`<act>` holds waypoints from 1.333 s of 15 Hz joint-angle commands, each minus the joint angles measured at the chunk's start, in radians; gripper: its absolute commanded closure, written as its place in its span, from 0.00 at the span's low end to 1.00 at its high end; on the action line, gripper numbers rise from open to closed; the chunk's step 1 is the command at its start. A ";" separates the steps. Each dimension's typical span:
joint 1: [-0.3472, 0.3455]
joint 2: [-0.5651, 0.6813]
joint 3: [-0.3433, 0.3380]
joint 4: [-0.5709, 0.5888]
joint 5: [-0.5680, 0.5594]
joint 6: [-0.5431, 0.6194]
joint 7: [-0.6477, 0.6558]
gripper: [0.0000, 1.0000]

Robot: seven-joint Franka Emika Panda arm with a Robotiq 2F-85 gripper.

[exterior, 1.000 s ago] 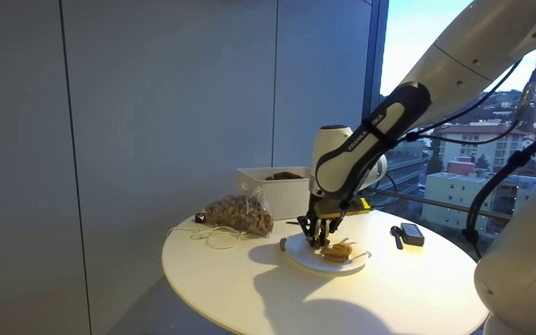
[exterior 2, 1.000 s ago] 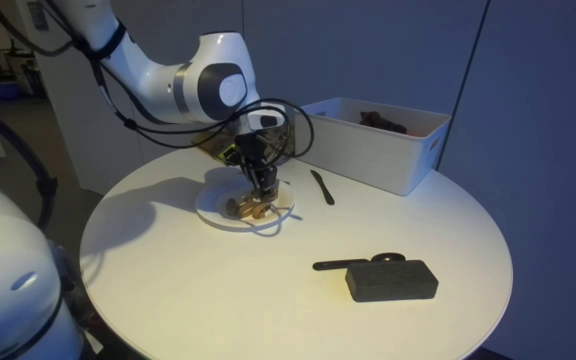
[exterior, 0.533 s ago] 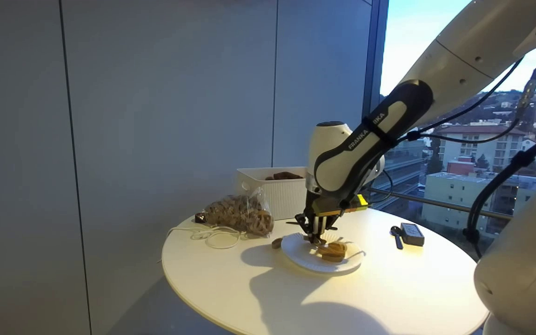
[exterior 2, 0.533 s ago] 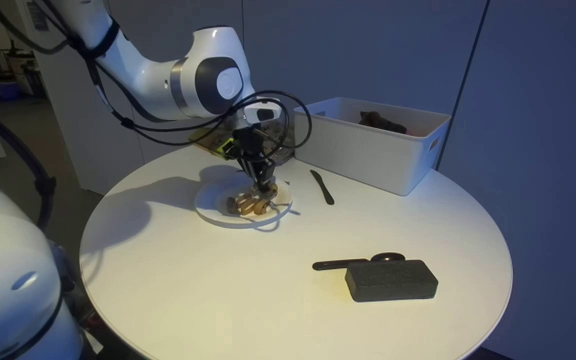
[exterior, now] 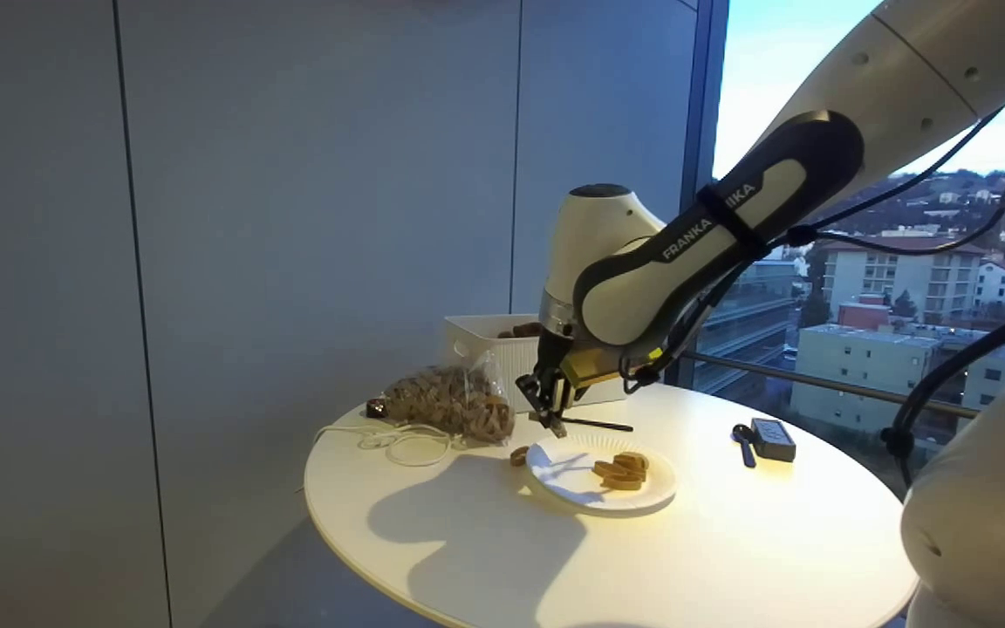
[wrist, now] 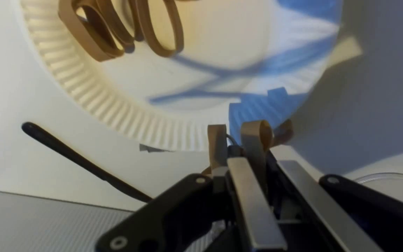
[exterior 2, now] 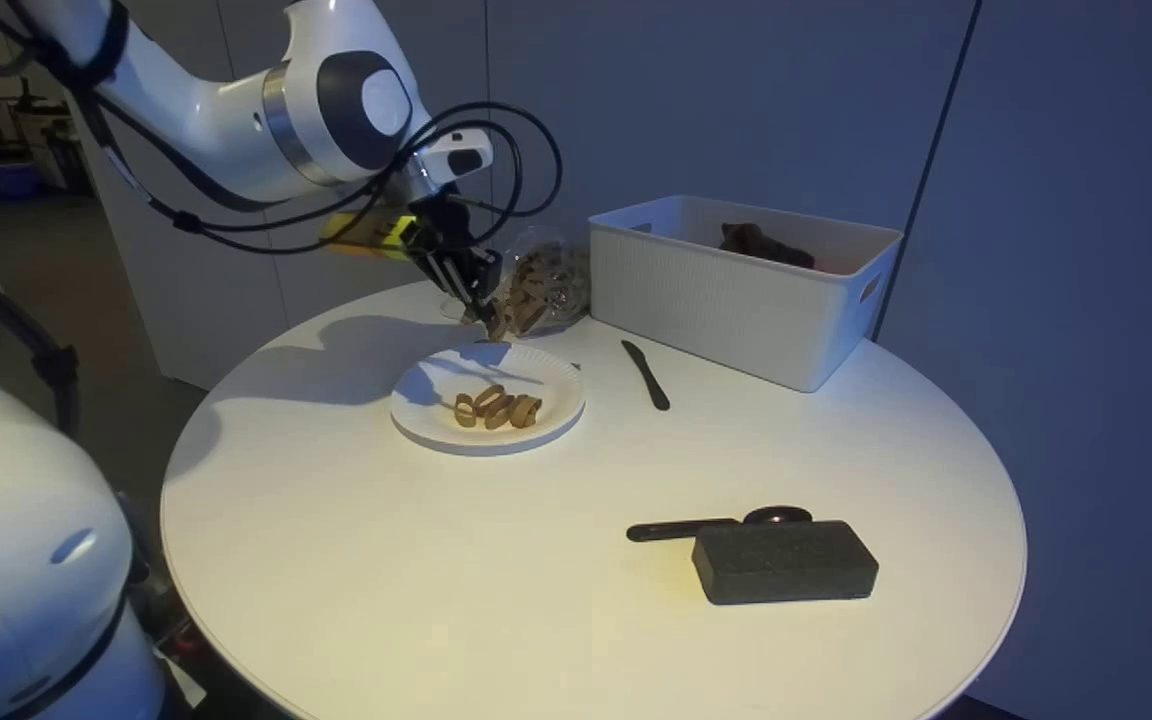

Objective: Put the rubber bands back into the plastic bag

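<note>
Several bands (exterior 2: pixel 496 410) sit bunched on the plate (exterior 2: pixel 426 418), while the fingers (wrist: pixel 252 196) have just lifted away from it, grasping at least one band (wrist: pixel 251 136); whether more are pinched, I cannot tell. They have also swung toward the bag (exterior: pixel 446 406), which lies apart from the plate, so the carry seems under way, with release into it likely next. A stray band (exterior: pixel 519 455) lies on the worktop (exterior: pixel 729 541) just beside the plate and probably needs its own trip.
</note>
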 commanded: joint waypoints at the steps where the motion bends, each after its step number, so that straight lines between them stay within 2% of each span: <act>1: -0.052 0.047 0.049 0.075 -0.114 0.060 -0.001 0.84; 4: -0.094 0.120 0.067 0.158 -0.213 0.101 0.024 0.84; 9: 0.003 0.309 0.006 0.279 -0.113 0.183 -0.090 0.84; 13: -0.002 0.433 0.017 0.356 -0.074 0.201 -0.141 0.85; 14: -0.008 0.449 0.022 0.376 -0.105 0.193 -0.128 0.84; 18: -0.009 0.477 0.004 0.447 -0.435 0.160 0.040 0.83; 19: -0.006 0.488 0.003 0.462 -0.463 0.149 0.053 0.85; 20: -0.006 0.499 0.005 0.471 -0.459 0.140 0.055 0.78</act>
